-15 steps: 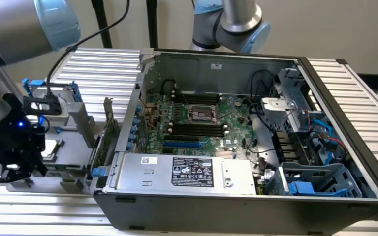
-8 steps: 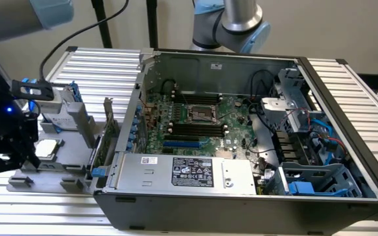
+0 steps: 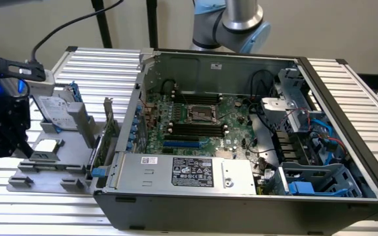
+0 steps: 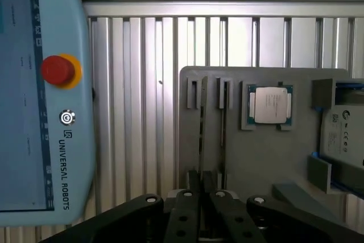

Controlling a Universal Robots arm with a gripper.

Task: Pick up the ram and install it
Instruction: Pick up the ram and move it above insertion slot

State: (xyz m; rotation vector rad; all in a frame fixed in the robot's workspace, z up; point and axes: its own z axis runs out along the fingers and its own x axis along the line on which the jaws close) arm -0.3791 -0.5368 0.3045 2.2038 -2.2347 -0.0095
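The ram (image 4: pixel 201 135) is a thin dark stick seen edge-on, held in my gripper above the grey parts holder (image 4: pixel 256 157). My gripper (image 4: pixel 203 194) sits over its near end, black fingers (image 4: pixel 186 209) drawn close on either side of the stick. In the exterior view the gripper (image 3: pixel 2 147) hangs at the left edge over the holder (image 3: pixel 71 147). The black memory slots (image 3: pixel 192 130) lie on the motherboard inside the open computer case (image 3: pixel 241 196), well to the exterior view's right of the gripper.
The holder also carries a processor chip (image 4: pixel 271 105), a hard drive (image 3: pixel 52 110) and an upright green card (image 3: pixel 109 130). A teach pendant (image 4: pixel 40 95) with a red stop button lies on the ribbed metal table (image 4: pixel 142 112). The case holds a power supply (image 3: pixel 189 172) and blue cables (image 3: pixel 324 130).
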